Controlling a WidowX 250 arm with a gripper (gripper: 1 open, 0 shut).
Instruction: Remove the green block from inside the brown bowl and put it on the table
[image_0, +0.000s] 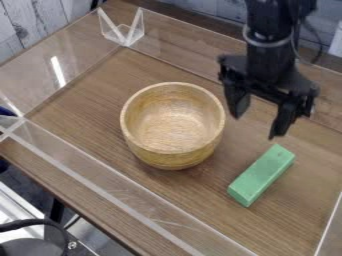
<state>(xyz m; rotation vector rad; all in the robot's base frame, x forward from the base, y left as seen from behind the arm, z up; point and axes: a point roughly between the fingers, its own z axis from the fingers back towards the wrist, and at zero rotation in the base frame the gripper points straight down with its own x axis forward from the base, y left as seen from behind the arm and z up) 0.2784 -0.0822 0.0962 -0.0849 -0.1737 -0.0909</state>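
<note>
The green block (261, 175) lies flat on the table (120, 190), to the right of the brown bowl (173, 124) and apart from it. Only the bowl's smooth pale inside shows, with nothing in it. My gripper (265, 114) hangs above the table to the right of the bowl, above and behind the block. It points down and is open, with nothing between its two black fingers (285, 118).
Low clear acrylic walls (80, 165) edge the tabletop on all sides. A small clear acrylic corner piece sits at the back left, where the walls meet.
</note>
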